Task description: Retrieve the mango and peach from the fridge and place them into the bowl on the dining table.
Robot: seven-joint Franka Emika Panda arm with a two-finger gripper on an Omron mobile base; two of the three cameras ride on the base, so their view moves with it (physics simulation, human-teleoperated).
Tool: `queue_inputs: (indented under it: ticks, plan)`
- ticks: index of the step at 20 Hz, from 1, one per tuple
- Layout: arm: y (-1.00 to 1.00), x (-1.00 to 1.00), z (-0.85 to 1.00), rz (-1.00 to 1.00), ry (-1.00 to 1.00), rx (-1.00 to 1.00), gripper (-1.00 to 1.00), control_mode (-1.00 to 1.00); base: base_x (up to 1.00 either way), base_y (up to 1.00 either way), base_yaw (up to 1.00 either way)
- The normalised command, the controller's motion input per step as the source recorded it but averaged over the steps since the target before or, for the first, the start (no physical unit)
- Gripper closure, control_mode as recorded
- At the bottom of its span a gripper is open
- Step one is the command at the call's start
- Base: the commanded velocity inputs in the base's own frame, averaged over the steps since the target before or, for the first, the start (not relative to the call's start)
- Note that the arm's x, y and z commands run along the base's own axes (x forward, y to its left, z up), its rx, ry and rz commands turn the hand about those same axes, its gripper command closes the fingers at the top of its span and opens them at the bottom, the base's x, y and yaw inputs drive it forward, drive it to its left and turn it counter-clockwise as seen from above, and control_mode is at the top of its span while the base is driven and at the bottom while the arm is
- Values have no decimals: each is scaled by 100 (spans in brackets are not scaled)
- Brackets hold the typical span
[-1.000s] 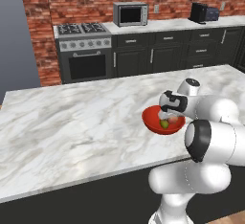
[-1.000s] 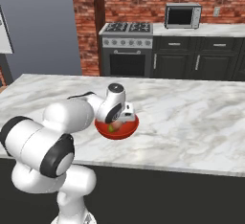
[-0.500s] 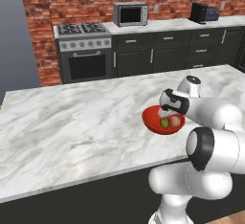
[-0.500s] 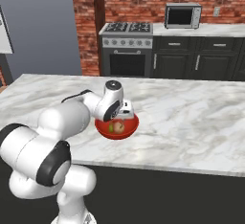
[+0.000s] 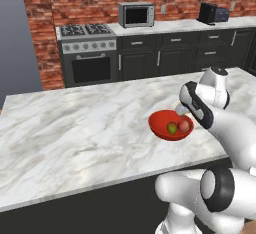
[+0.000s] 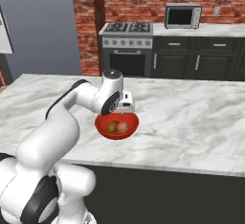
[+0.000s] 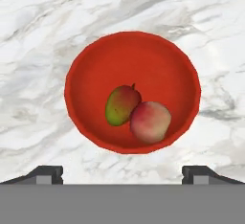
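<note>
The red bowl [image 7: 95,60] stands on the white marble dining table [image 5: 75,128], near its front edge. Inside it the yellow-green and red mango [image 7: 120,105] lies touching the orange-pink peach [image 7: 150,121]. From the left base view the bowl [image 5: 157,128] holds the mango [image 5: 172,127] left of the peach [image 5: 184,125]; the right base view shows the same bowl [image 6: 103,125], mango [image 6: 113,127] and peach [image 6: 123,127]. My gripper [image 7: 122,175] hangs open just above the bowl, fingers wide apart and holding nothing. It is also seen over the bowl's far rim [image 5: 183,110] [image 6: 125,110]. The fridge is out of view.
Beyond the table runs a dark cabinet counter with a stove [image 5: 87,45], a microwave [image 5: 136,14] and a black toaster [image 5: 212,13] against a brick wall. The table's front edge [image 5: 100,185] lies close below the bowl. Marble stretches wide to the bowl's left.
The hand has risen out of the bowl and drawn back. The peach, partly hidden under the hand one second ago, now lies free beside the mango.
</note>
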Motion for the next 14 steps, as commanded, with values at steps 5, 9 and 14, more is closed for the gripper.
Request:
queue_inputs:
  ticks: [5, 9, 14]
  plan:
    - [-32, -100, 58, -2, -17, 0, -100, -100, 0, 0, 0]
    - [-22, -100, 69, 0, -28, 0, -100, -100, 0, 0, 0]
    - [-13, -100, 70, 0, -35, 0, -100, -100, 0, 0, 0]
